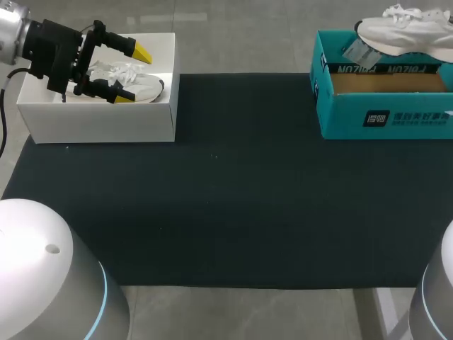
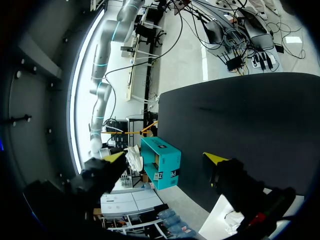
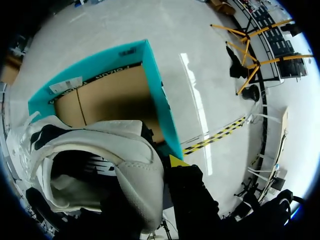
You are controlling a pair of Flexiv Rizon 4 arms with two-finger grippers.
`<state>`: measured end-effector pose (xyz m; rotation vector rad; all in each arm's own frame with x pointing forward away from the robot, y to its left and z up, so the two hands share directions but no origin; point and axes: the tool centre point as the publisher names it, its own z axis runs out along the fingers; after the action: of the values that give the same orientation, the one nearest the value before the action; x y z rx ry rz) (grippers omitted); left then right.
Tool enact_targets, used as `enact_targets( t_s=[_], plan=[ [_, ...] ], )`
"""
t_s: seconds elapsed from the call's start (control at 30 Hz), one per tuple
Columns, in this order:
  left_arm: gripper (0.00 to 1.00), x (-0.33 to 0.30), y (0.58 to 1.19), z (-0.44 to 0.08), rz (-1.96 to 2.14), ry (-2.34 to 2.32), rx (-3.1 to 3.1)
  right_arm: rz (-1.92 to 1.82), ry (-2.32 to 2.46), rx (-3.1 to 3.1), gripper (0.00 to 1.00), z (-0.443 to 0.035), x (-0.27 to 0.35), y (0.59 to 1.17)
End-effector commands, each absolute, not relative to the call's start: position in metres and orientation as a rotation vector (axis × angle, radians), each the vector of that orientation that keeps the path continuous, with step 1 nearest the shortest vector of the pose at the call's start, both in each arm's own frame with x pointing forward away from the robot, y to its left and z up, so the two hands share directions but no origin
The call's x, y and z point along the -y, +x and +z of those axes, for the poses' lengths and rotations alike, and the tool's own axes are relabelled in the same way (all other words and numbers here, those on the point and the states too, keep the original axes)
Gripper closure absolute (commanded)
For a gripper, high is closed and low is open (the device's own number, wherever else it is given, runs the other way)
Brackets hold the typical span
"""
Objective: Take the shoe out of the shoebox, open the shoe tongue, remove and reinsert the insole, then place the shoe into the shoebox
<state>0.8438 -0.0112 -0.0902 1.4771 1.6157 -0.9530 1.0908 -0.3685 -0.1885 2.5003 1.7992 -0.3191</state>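
Black mat point(image 1: 226, 212); right fingers point(image 3: 176, 161) clamp shoe point(image 3: 100, 150) above shoebox point(image 3: 155, 80).

Teal shoebox point(image 1: 340, 113), far right corner of the table: one row of light capital lettering point(image 1: 386, 69), upside down, on the black band above the brown interior. The front wall bears a dark label point(image 1: 407, 118) with white characters. The white tag point(image 1: 357, 51) at the rim carries print too small to read.

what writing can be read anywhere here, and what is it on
Lettering on the teal shoebox inner wall: upside down, too blurred to read.
Black label on its front: characters too small to read.
Tag on the shoe above it: unreadable.
White shoebox: no print visible.
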Motion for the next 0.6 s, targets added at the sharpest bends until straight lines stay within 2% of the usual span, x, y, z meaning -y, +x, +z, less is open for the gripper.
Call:
enact_targets(
  t_s=[0.03, 0.47, 0.6],
  plan=[
    [0.00, 0.011, 0.845, -0.089, -0.952, 1.482, -1.619, -0.091, 2.340, -1.718, 1.00, -0.187, 0.363, 1.075],
    [0.00, 0.011, 0.845, -0.089, -0.952, 1.482, -1.619, -0.091, 2.340, -1.718, 1.00, -0.187, 0.363, 1.075],
    [0.00, 0.011, 0.845, -0.089, -0.952, 1.482, -1.619, -0.190, 2.271, -1.782, 1.00, -0.207, 0.355, 1.077]
  ],
)
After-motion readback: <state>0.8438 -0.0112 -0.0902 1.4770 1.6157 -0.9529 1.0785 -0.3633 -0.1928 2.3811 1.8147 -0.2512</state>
